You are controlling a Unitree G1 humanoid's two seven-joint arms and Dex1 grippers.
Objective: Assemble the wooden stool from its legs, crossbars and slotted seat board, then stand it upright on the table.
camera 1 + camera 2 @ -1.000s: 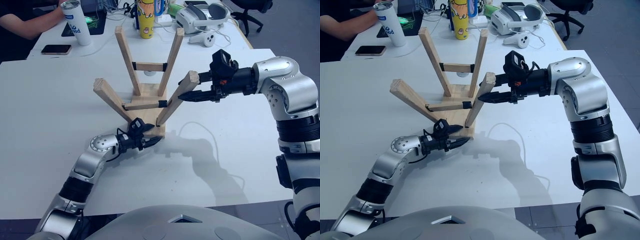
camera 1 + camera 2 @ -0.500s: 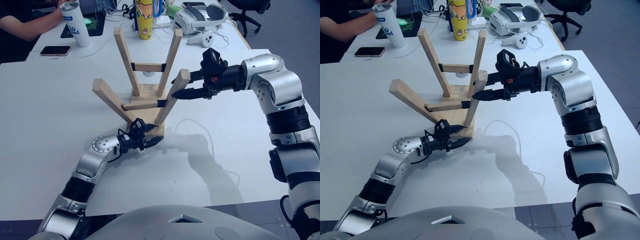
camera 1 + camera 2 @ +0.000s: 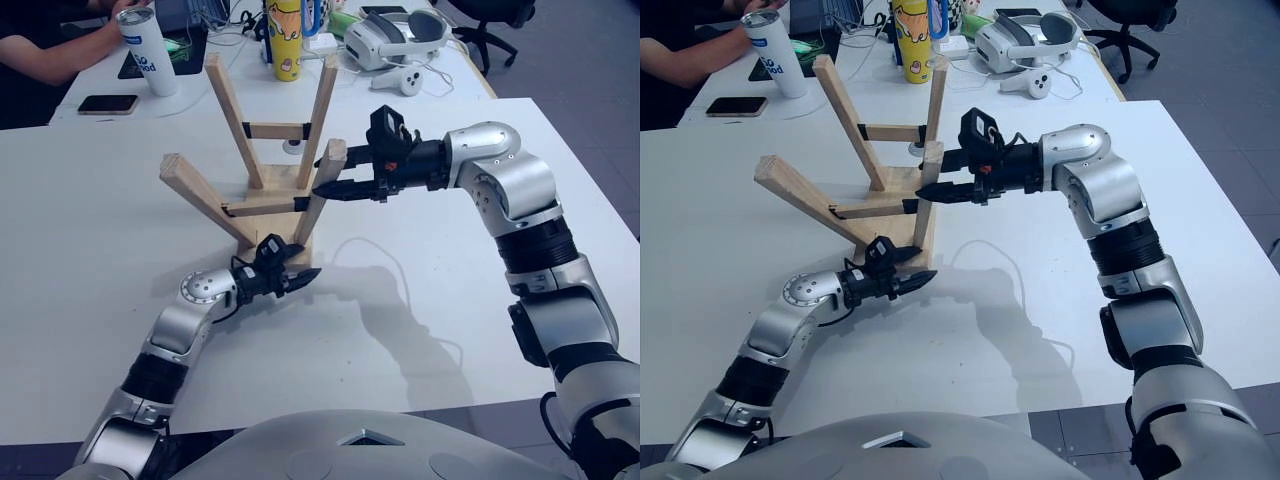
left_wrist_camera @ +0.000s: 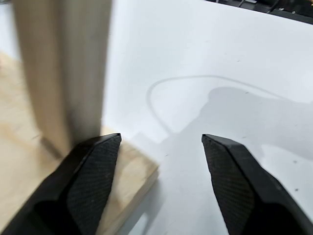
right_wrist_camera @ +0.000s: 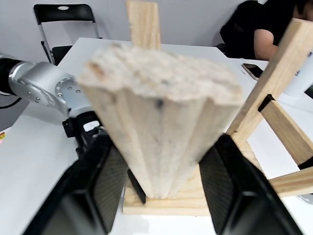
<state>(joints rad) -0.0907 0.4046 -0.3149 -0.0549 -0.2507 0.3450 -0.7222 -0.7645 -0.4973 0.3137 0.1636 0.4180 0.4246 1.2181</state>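
As the stool point(image 3: 270, 190) sits now: assembled but not upright. It rests tipped on the seat board point(image 3: 283, 182), which lies on the table point(image 3: 450, 330), and its four legs point up and away from the board.
Held leg point(image 3: 308, 225): rises from the seat board's near right corner. Its long axis slants upward and towards the right arm.
Right gripper point(image 3: 322, 190): well above the seat board, at the upper part of that leg. Its fingers point(image 5: 105, 181) sit one on each side of the wood and look closed on it.
Left gripper point(image 3: 312, 274): low at the seat board's near corner, just beside the foot of the held leg. It is spread wide and grips nothing. One finger point(image 4: 93, 181) lies over the board's corner and the other over bare table.
Key relation: the right arm has the high end of the stool, and the left is nearest the seat board edge that touches the table.
Likely step: turning the stool over onto its leg ends, probably pivoting about that edge.
Need: the left gripper would have to close on the board or brace it, or the corner may skid.
Risk: a grip on a single leg gives little control against twisting.
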